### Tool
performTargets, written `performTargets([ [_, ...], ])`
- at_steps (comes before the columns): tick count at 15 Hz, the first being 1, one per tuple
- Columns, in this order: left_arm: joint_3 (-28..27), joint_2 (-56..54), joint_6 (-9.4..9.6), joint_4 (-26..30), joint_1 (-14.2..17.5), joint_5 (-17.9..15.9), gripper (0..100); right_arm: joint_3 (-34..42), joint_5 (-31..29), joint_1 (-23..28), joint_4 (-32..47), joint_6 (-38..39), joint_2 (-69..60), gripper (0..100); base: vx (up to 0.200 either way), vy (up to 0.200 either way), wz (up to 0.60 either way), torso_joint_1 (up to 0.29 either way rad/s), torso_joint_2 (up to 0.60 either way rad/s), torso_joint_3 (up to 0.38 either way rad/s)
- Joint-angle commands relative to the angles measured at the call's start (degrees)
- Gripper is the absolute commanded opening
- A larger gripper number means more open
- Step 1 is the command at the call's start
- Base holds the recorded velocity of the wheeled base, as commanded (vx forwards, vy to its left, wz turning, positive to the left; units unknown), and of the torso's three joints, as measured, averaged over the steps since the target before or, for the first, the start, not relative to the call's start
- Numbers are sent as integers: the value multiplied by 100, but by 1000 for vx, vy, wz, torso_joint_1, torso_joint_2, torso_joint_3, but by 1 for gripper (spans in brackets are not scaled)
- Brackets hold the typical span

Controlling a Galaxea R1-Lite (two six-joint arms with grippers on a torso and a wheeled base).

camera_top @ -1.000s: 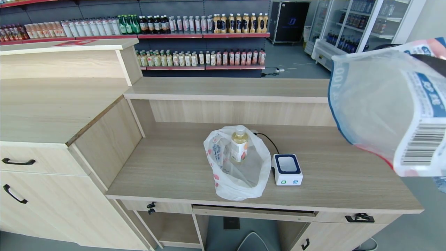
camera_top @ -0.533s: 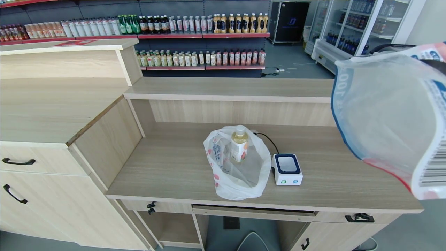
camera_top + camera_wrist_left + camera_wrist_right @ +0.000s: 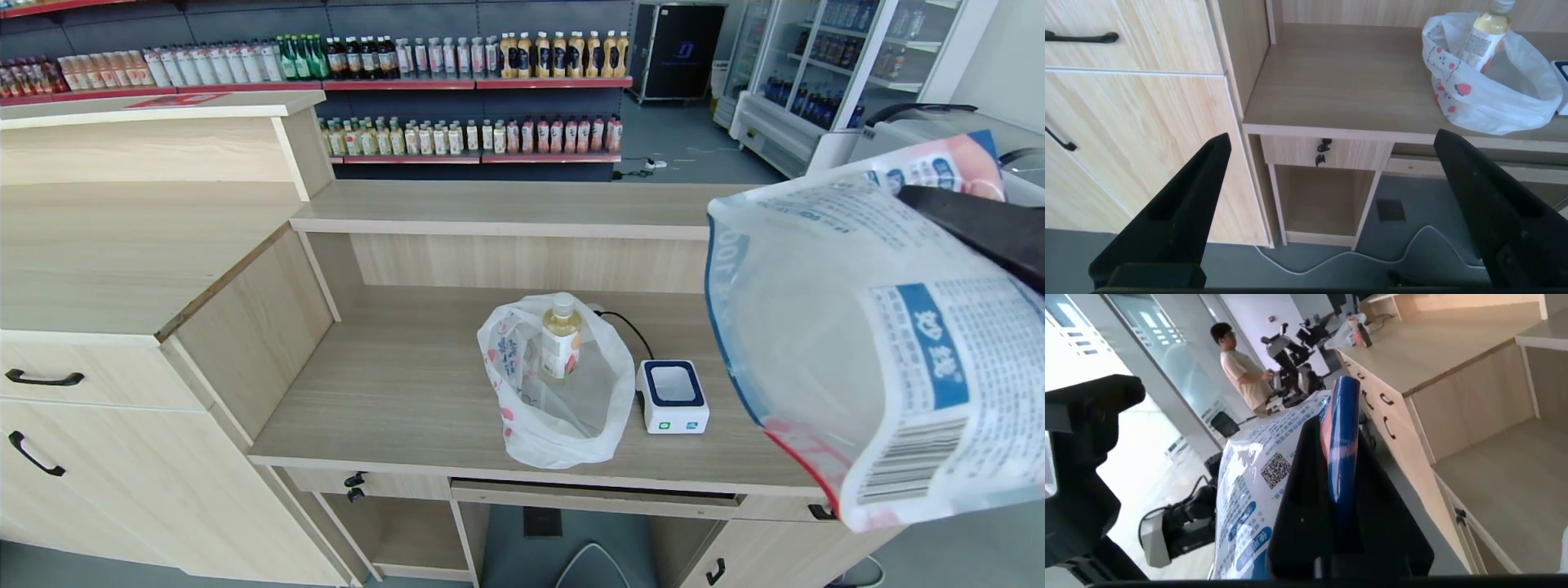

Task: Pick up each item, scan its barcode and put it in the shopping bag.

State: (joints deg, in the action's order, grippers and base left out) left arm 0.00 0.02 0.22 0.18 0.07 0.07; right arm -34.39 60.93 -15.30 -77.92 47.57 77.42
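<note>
Holding a packet (image 3: 857, 327) at the frame's right, before the scan
Right gripper (image 3: 1335, 449) clamps the packet's edge; the scanner (image 3: 672, 396) sits lower left of it, beside the shopping bag (image 3: 522, 433) (bottle (image 3: 561, 339) already inside). Left gripper (image 3: 1333, 143) hangs open.

Up high on its own side, the right gripper (image 3: 1341, 486) has its black fingers (image 3: 971, 220) pinched tight on the edge of a translucent white-and-blue plastic pouch (image 3: 857, 327). The left gripper (image 3: 1331, 220) hangs low, angled downward, jaws spread wide.

pouch (image 3: 824, 327) cropped by right edge, cable (image 3: 629, 327) partly behind bag (image 3: 522, 433)
</note>
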Motion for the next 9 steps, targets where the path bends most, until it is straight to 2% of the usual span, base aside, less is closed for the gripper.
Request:
performTargets([
  [1,0,-2,-4,-1,1,1,100,-6,-11,-70,146,-248,194,0,0,0,0,0,0,0],
  [4,0,-2,4,-1,1,1,100,-33,-327,-193,532,-652,247,0,0,0,0,0,0,0],
  [9,0,-2,4,-1,1,1,100,2,-705,-412,576,-696,229,0,0,0,0,0,0,0],
])
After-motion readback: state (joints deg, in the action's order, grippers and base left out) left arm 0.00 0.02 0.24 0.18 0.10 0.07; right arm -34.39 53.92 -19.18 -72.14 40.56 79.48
